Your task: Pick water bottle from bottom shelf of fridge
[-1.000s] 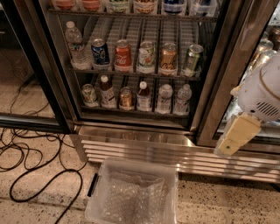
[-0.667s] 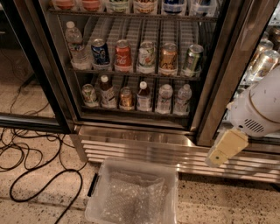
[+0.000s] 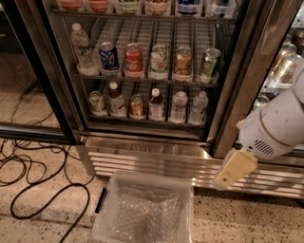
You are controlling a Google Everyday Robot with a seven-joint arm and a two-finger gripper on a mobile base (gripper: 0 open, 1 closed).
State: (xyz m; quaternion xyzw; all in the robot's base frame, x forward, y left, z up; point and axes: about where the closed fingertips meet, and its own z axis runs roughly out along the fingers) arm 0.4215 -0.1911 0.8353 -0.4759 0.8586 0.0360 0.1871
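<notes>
The water bottle stands upright on the bottom shelf of the fridge, with a twin bottle just beside it at 3 o'clock. My pincer hangs well apart at its 4 o'clock, before the base grille; whether it is apart or together I cannot tell.

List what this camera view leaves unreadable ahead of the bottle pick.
All in the camera view.
1. Top-rack drinks: cut off by the upper edge.
2. Cans in the right compartment: partly hidden by the door frame and the arm.
3. Water bottle and twin bottle, bottom shelf: label print too small.
4. Gripper, low right before the base grille: its arm runs off the right edge.
</notes>
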